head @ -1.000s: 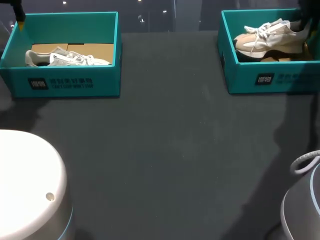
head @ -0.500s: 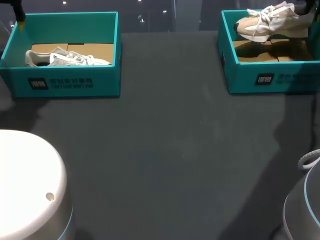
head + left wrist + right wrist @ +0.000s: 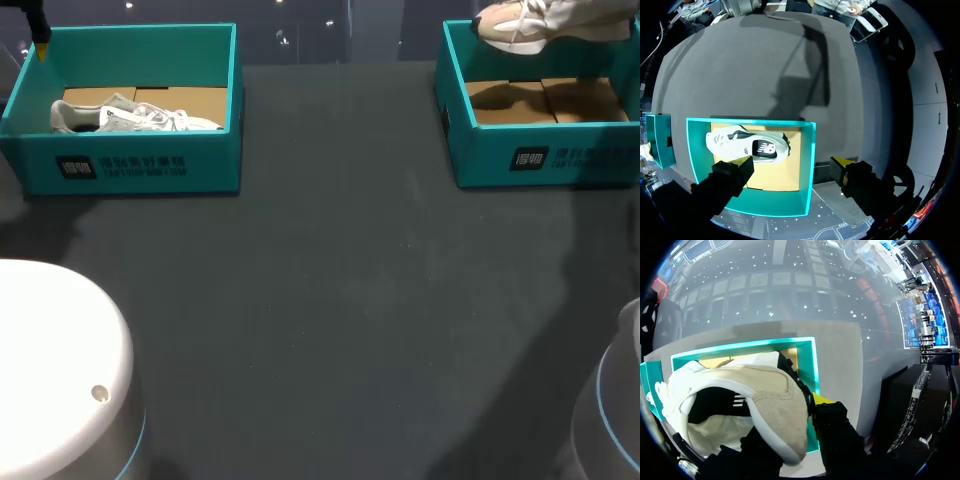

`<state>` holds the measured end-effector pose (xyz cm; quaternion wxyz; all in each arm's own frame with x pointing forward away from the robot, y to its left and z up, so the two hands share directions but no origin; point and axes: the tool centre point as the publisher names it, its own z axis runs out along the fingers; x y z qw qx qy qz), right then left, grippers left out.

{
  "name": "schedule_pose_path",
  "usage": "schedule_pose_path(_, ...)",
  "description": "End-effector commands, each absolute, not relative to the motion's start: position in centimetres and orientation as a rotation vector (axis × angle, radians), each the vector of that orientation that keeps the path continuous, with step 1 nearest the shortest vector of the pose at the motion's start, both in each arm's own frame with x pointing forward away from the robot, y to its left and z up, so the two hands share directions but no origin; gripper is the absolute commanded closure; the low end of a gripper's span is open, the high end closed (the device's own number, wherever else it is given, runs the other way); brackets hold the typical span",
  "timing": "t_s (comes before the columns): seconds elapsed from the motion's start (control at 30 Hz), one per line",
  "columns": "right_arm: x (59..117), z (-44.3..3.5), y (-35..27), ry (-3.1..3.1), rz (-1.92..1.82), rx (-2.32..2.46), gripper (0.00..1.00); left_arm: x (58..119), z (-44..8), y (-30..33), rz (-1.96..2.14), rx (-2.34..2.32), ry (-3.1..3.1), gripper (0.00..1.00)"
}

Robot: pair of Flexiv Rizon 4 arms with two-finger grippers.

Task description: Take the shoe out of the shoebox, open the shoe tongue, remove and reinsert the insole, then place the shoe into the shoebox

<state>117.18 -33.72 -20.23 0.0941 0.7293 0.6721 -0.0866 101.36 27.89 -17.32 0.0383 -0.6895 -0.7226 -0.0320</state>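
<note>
A beige shoe (image 3: pixel 545 20) hangs above the right teal shoebox (image 3: pixel 540 155), whose brown cardboard floor is bare. In the right wrist view my right gripper (image 3: pixel 796 432) is shut on the heel of this beige shoe (image 3: pixel 755 395), with the right shoebox (image 3: pixel 810 352) below it. A grey-white shoe (image 3: pixel 130 115) lies in the left teal shoebox (image 3: pixel 140 165). My left gripper (image 3: pixel 792 164) hovers open above the left shoebox (image 3: pixel 807 165) and its grey-white shoe (image 3: pixel 747 145), touching neither. In the head view only a dark finger of my left gripper (image 3: pixel 38 25) shows, at the box's far left corner.
Dark grey table (image 3: pixel 340 300) stretches between and in front of the two boxes. The white arm bases stand at the near left (image 3: pixel 60 370) and near right (image 3: pixel 605 420) corners.
My right gripper has lifted the beige shoe up out of the right shoebox, leaving the box floor bare. My left gripper has stayed where it was, open.
</note>
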Motion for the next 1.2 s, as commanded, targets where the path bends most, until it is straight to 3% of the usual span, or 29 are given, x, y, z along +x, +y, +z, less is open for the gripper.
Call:
schedule_pose_path(0.03, 114.8, -16.8, -32.3, 1.967, -0.205, 2.115, 1.00, 101.3, -17.3, 27.9, -0.101, -2.115, -2.215, 0.00)
schedule_pose_path(0.67, 105.3, -9.1, -25.7, 1.863, -0.172, 2.038, 1.00, 101.3, -17.3, 27.9, -0.101, -2.115, -2.215, 0.00)
schedule_pose_path(1.2, 91.2, -8.5, -14.5, 1.797, -0.145, 2.055, 1.00, 101.3, -17.3, 27.9, -0.101, -2.115, -2.215, 0.00)
